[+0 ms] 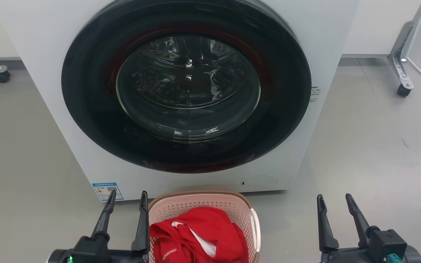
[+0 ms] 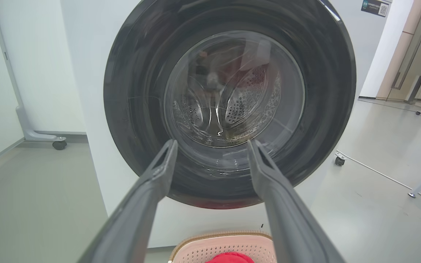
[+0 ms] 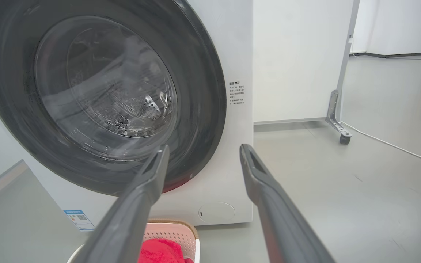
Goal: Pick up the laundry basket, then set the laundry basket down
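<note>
Down on the grey floor (image 1: pixel 371 146), just in front of the white washing machine (image 1: pixel 323 40) and below its shut round door (image 1: pixel 186 87): the laundry basket (image 1: pixel 196 207), pale pink perforated plastic with a brown woven-look rim (image 1: pixel 199 193) and a white handle (image 1: pixel 255 223) on its right side. Inside, a crumpled red garment (image 1: pixel 199 231) with a white strip, heaped about to the rim.

Spread wide and gripping nothing: the left tool (image 1: pixel 128 195), its inner finger just beside the basket's left rim, perhaps in front of it; contact impossible to tell. Likewise spread and empty, the right tool (image 1: pixel 334 199), well apart from the basket's right side, over bare floor.

Handling, as a judgement: probably light, with thin moulded walls and a single soft garment as load. Stiff enough to keep shape, yet likely to flex or bow if squeezed through the perforated walls. Smooth plastic, so possibly slippery under hard fingers; not fragile. Best taken by the rim or the side handles, one tool to each side, to keep it level and the garment inside. Left-side handle presumably behind the left tool's finger; not confirmable here.
</note>
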Tool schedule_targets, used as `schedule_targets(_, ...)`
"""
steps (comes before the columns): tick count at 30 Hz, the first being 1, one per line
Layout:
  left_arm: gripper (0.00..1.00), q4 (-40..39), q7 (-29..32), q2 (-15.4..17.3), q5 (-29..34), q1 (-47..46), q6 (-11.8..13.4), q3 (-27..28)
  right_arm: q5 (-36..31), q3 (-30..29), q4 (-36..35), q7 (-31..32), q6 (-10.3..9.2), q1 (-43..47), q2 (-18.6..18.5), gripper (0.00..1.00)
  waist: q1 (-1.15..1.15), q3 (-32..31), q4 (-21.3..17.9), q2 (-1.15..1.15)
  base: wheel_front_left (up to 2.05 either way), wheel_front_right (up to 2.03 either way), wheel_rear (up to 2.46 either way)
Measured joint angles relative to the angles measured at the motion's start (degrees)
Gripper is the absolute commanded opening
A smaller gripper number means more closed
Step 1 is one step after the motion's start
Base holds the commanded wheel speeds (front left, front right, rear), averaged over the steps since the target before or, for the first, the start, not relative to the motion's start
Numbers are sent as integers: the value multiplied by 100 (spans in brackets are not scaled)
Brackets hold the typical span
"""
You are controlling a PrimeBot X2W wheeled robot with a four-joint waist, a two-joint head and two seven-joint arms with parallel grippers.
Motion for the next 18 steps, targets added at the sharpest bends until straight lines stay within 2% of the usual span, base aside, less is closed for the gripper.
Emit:
schedule_targets(13,100,-309,-255,-2,1028,63,192,-130,-1190,174,-314,-253,-167,10,0,100,0,19,7,0,0,0,0)
schedule_targets(18,100,-316,-255,-8,1037,65,192,-116,-1211,167,-318,-253,-168,29,1,100,0,24,11,0,0,0,0)
